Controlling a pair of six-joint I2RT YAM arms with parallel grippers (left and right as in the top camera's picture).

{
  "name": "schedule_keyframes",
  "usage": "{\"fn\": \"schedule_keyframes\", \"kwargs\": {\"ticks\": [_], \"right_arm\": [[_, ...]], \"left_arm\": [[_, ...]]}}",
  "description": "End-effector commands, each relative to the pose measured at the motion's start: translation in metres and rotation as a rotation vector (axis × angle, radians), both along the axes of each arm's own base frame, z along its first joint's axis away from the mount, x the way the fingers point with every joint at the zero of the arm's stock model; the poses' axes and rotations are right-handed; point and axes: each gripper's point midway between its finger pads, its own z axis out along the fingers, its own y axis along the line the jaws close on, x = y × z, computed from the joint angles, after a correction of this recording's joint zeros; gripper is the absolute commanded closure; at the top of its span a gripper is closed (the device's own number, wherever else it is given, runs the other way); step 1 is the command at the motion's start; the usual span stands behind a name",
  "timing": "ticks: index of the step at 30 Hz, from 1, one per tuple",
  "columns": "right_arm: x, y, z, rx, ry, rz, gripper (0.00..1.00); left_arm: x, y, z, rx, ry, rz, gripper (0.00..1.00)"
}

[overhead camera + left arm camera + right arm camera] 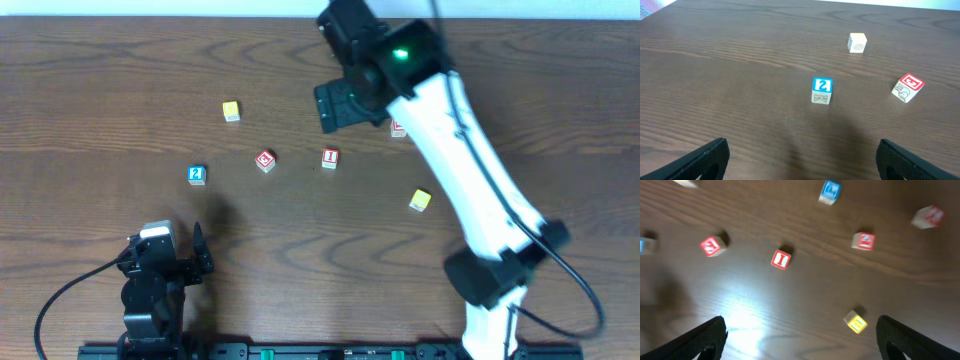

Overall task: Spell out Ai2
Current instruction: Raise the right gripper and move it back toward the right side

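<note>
A blue "2" block lies at the left; it also shows in the left wrist view. A red "I" block lies mid-table, and shows in the right wrist view. A red block sits between them. The right wrist view also shows another blue block and two more red blocks, their letters blurred. My right gripper is open and empty, high over the far middle. My left gripper is open and empty, near the front left.
A yellow block lies far left of centre and shows pale in the left wrist view. Another yellow block lies right of centre, low between the right fingers. The right arm crosses the table's right half.
</note>
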Motion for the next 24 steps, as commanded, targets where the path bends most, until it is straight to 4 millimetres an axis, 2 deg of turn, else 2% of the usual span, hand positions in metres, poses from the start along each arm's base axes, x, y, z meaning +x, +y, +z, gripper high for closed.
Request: {"fn": "schedule_keyframes", "kwargs": {"ticks": [1, 6, 11, 13, 16, 18, 21, 24], "right_arm": [[-0.015, -0.013, 0.037, 0.004, -0.078, 0.019, 0.05], [-0.038, -0.026, 0.046, -0.007, -0.060, 0.023, 0.06], [-0.061, -0.033, 0.035, -0.026, -0.031, 0.043, 0.07], [-0.072, -0.037, 0.028, -0.027, -0.028, 0.053, 0.06], [-0.093, -0.045, 0.021, -0.011, -0.052, 0.067, 0.05], [-0.107, -0.055, 0.017, 0.005, -0.076, 0.068, 0.04], [-0.129, -0.068, 0.009, 0.040, -0.104, 0.073, 0.01], [-0.148, -0.076, 0.000, 0.084, -0.121, 0.085, 0.01]], "left_arm": [[-0.001, 0.003, -0.007, 0.014, 0.014, 0.015, 0.05], [-0.001, 0.003, -0.007, 0.014, 0.013, 0.015, 0.05], [0.000, 0.003, -0.005, 0.003, 0.004, 0.014, 0.05], [0.003, -0.012, -0.003, -0.124, -0.020, -0.021, 0.05], [0.003, -0.045, -0.001, -0.470, -0.017, -0.085, 0.05], [-0.001, -0.061, -0.003, -0.622, 0.021, -0.112, 0.05], [0.002, -0.056, 0.002, -0.617, -0.008, -0.087, 0.05], [0.004, -0.062, 0.013, -0.633, -0.042, -0.130, 0.05]]}}
